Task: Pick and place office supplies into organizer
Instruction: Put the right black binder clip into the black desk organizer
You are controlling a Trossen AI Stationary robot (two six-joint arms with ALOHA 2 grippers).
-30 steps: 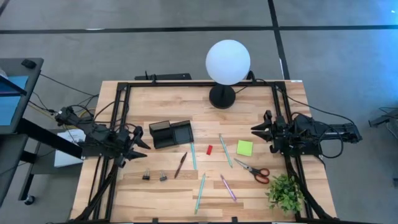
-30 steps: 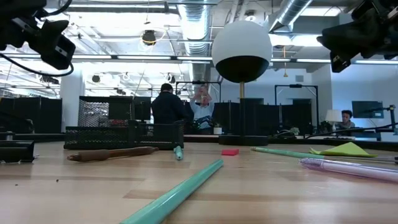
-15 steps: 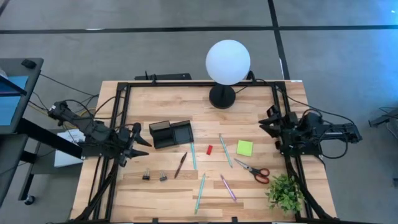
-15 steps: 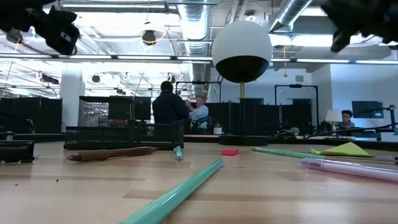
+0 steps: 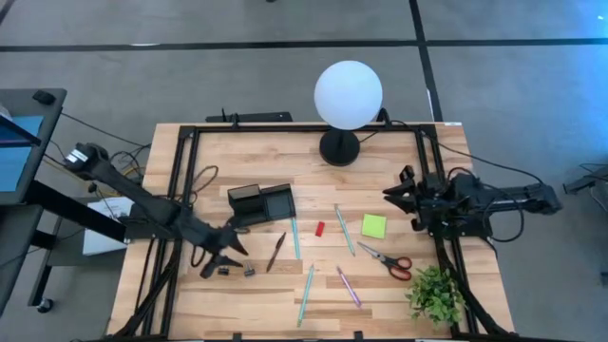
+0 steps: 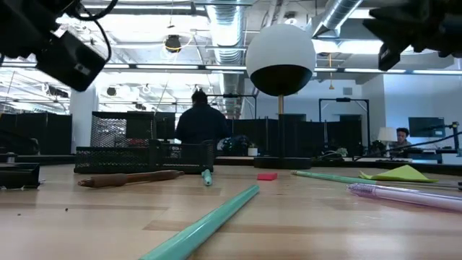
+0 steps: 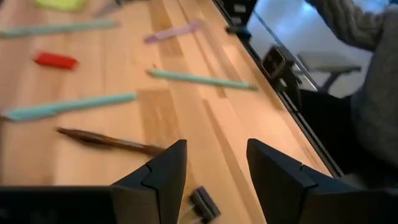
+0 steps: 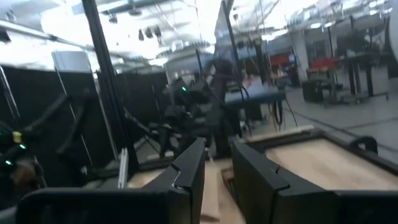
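Note:
My left gripper hangs open over the table's near left, tilted down. It is just above two small black clips, one of which shows below the fingers. The black organizer stands behind it. A brown pen, teal pens, a red block, a green pen, a lime sticky pad, a pink pen and red-handled scissors lie flat on the wood. My right gripper waits at the right edge, open on nothing.
A white globe lamp stands at the far middle and a green plant at the near right corner. A black bar-shaped device lies along the far edge. A black frame rims the table. People stand in the room beyond.
My left arm has swung out from the left edge and reached over the table toward the near edge. Its gripper has tipped downward and come over the black clips, its fingers as far apart as before. Nothing on the table has moved.

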